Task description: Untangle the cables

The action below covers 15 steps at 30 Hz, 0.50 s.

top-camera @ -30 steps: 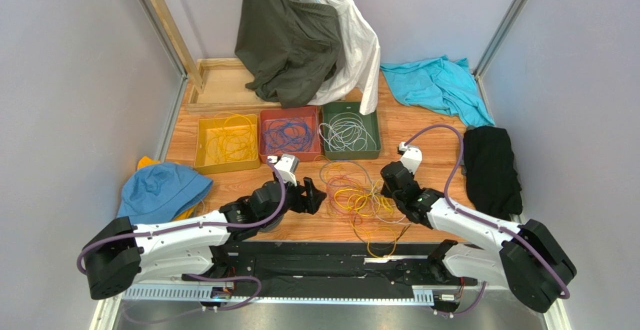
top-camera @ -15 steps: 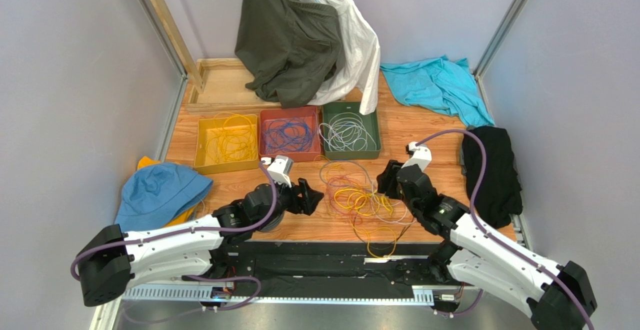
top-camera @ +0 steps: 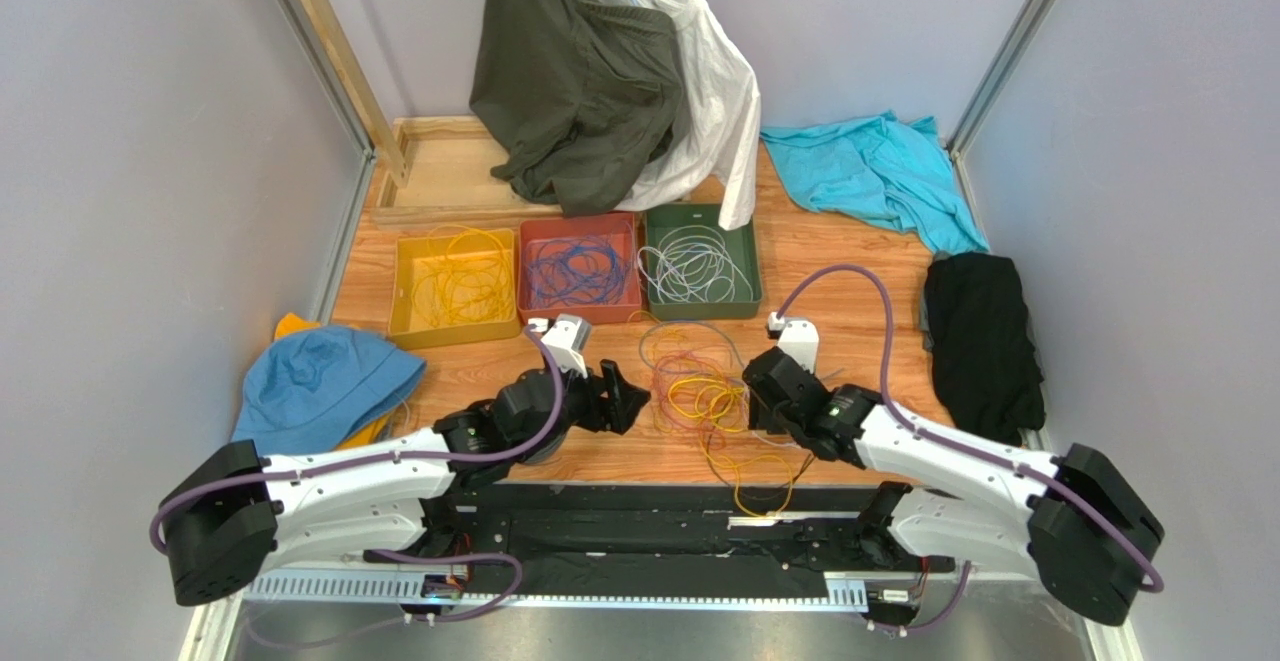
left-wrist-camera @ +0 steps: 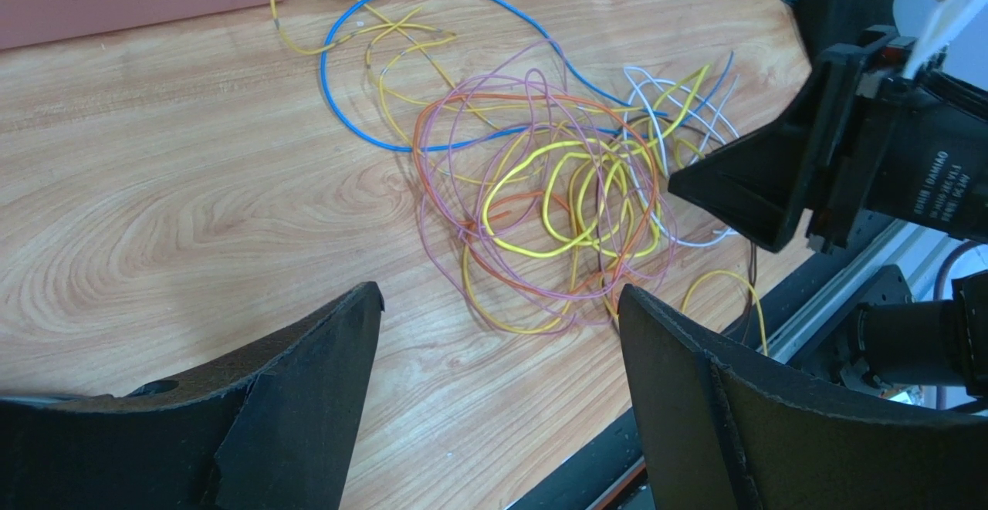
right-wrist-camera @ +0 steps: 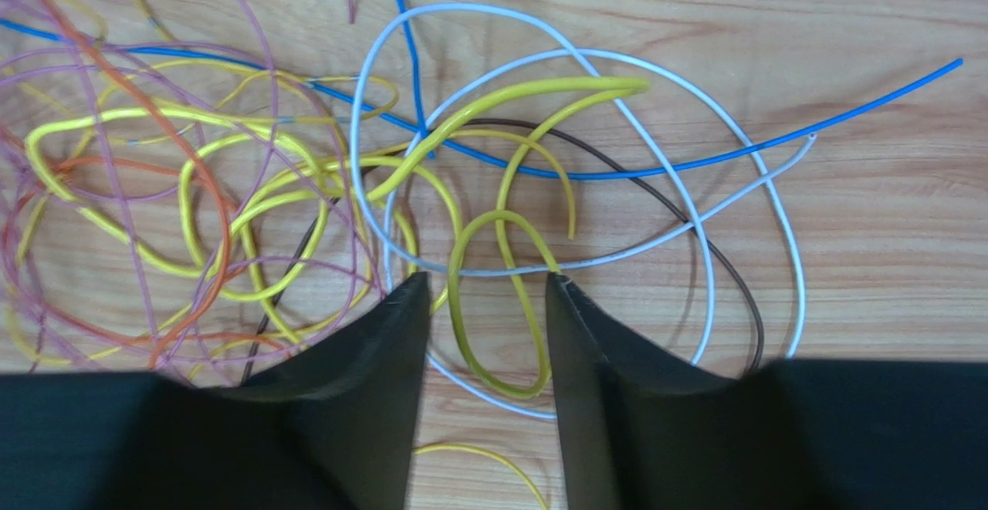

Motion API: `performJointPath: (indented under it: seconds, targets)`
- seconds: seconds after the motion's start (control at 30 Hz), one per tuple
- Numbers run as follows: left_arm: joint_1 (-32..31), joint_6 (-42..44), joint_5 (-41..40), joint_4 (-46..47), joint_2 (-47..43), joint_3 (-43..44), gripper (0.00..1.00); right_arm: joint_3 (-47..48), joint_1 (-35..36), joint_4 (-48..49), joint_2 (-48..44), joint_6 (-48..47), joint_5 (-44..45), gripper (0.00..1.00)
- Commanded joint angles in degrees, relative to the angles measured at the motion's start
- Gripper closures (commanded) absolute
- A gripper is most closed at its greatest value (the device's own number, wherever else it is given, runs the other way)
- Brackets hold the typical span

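The cables [top-camera: 709, 399] lie as a loose tangle of yellow, purple, orange, white, blue and dark strands on the wooden table between the two arms. My left gripper [top-camera: 628, 396] hovers open at the pile's left edge; in the left wrist view its wide-apart jaws [left-wrist-camera: 499, 292] hold nothing, and the tangle [left-wrist-camera: 557, 198] lies just beyond them. My right gripper [top-camera: 754, 391] sits low at the pile's right side. Its jaws [right-wrist-camera: 487, 281] stand open, straddling a yellow loop [right-wrist-camera: 464, 302] that rests on the wood; white [right-wrist-camera: 684, 221] and blue [right-wrist-camera: 649, 169] strands curve past.
Behind the pile stand a yellow bin [top-camera: 409, 316], a red bin [top-camera: 532, 301] and a green bin [top-camera: 655, 301], each with coiled wires inside. A blue hat [top-camera: 323, 384] lies left, a black cloth [top-camera: 980, 334] right, a teal cloth [top-camera: 872, 166] at the back right.
The right gripper has gone from shut to open; its arm swung back, then came in left and down onto the tangle's right edge. The left arm has barely shifted.
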Motion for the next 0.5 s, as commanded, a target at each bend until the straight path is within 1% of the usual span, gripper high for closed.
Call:
performJointPath:
  seconds: [0.0,0.03,0.07,0.1,0.13,0.2,0.23,0.3,0.33,0.4,0.47]
  targets:
    - [-0.08,-0.73,0.17,2.1,-1.32,-1.07,0.16,5.04,0.23,-1.22,3.86,1.55,5.1,0.81]
    - [-0.08,-0.73,0.08,1.75,-2.19,-1.08,0.16,5.14,0.66,-1.66,2.47,1.81,5.37,0.91]
    - [-0.08,-0.73,-0.1,1.48,-2.72,-1.42,0.16,5.14,1.19,-1.58,0.81,1.9,5.98,0.97]
    - [-0.08,-0.73,-0.19,1.13,-3.16,-1.51,0.16,5.49,1.89,-2.18,-1.04,1.91,7.46,1.0]
    - [-0.08,-0.65,-0.62,0.69,-4.21,-1.78,0.16,5.93,3.38,-2.8,-4.97,2.08,8.18,1.0]
    - [-0.08,-0.56,-1.06,0.43,-5.27,-2.13,0.16,7.5,5.05,-5.34,-8.86,1.73,10.11,1.0]
    - [-0.08,-0.47,-1.33,0.08,-6.15,-2.22,0.16,9.95,6.54,-6.31,-12.01,1.29,10.38,1.0]
    - [-0.08,-0.03,-1.59,-0.37,-7.12,-2.04,0.16,12.95,9.09,-8.59,-14.49,-0.2,10.03,1.0]
    - [-0.08,0.32,-1.77,-0.8,-8.34,-1.96,0.16,16.7,10.15,-8.95,-16.42,-1.16,9.77,1.0]
    - [-0.08,1.02,-1.94,-0.81,-10.01,-1.95,0.16,20.85,12.52,-9.22,-17.84,-4.59,8.1,1.0]
    - [-0.08,2.6,-1.51,0.59,-13.44,-2.92,0.15,28.05,13.49,-9.31,-18.2,-7.05,4.78,1.0]
